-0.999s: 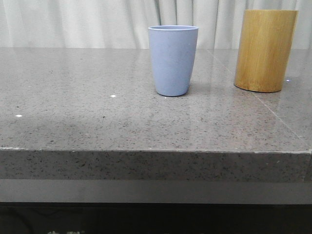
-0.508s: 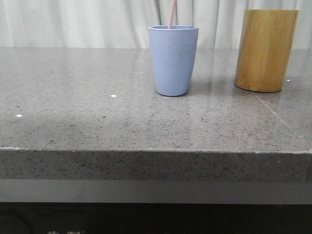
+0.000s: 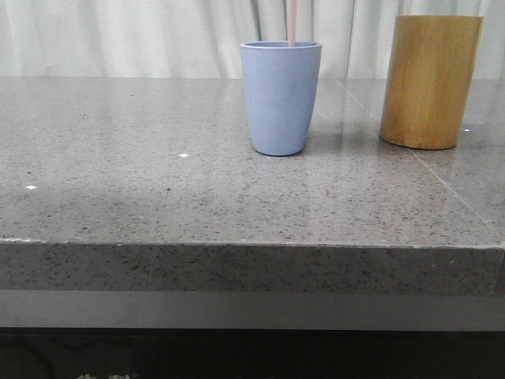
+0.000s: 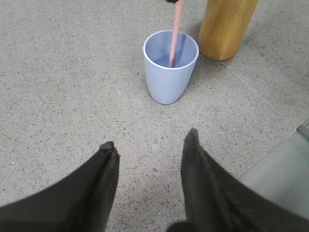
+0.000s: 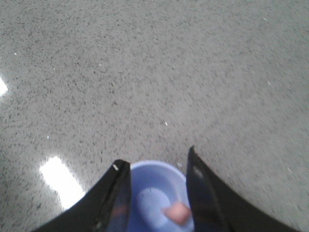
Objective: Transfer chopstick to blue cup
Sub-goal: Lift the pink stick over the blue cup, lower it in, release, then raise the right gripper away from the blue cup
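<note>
Pink and thin, the chopstick (image 4: 174,38) stands nearly upright with its lower end inside the blue cup (image 4: 170,67) (bamboo cylinder (image 4: 226,26) just beside it). Directly above the cup, the right gripper (image 5: 154,166) looks spread, its hold unclear. Nearer, the left gripper (image 4: 149,145) gapes, holding nothing.

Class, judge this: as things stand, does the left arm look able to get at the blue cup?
Probably yes. The left gripper is open, facing the blue cup over bare table; only the chopstick stands in it.

Chopstick (image 4: 175,36) standing in cup (image 3: 280,99), mid-surface (image 3: 158,189). Right of it and slightly behind, apart: cylinder (image 3: 430,81).
</note>
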{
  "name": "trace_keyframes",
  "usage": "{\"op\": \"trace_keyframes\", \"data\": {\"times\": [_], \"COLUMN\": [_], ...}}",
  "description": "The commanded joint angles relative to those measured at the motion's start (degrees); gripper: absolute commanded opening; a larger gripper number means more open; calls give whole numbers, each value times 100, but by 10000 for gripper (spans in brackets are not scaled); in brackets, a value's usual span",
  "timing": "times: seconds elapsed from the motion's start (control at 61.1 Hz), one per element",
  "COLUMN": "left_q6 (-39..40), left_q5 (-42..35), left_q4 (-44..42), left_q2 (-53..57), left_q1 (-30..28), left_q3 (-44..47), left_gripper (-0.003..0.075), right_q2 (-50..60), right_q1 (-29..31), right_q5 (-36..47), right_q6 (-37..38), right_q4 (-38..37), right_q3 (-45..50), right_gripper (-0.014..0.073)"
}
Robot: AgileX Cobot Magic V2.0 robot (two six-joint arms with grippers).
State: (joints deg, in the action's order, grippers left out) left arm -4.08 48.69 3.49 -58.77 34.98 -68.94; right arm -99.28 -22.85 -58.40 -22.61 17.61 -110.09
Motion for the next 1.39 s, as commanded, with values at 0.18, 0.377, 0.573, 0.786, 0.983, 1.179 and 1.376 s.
{"op": "trace_keyframes", "data": {"times": [0.18, 0.377, 0.573, 0.786, 0.983, 1.179, 1.376], "left_q6": [-1, -1, -1, -1, -1, -1, -1], "left_q5": [-430, -420, -420, -420, -420, -420, -420], "left_q4": [40, 40, 40, 40, 40, 40, 40], "left_q2": [85, 85, 85, 85, 85, 85, 85], "left_q1": [32, 32, 32, 32, 32, 32, 32], "left_q3": [-151, -151, -151, -151, -151, -151, -151], "left_gripper": [316, 316, 316, 316, 311, 149, -19], "right_q2": [1816, 3198, 4547, 5729, 6367, 6536, 6536], "right_q1": [125, 125, 125, 125, 125, 125, 125], "right_q5": [-171, 154, 798, 1263, 1601, 1694, 1700], "right_q6": [1530, 2338, 2458, 2458, 2453, 2453, 2453], "right_q4": [-802, -1438, -1638, -1638, -1670, -1670, -1670], "right_q3": [118, 1779, 3591, 4836, 5440, 5523, 5523], "right_gripper": [329, 329, 329, 329, 329, 198, -75]}}
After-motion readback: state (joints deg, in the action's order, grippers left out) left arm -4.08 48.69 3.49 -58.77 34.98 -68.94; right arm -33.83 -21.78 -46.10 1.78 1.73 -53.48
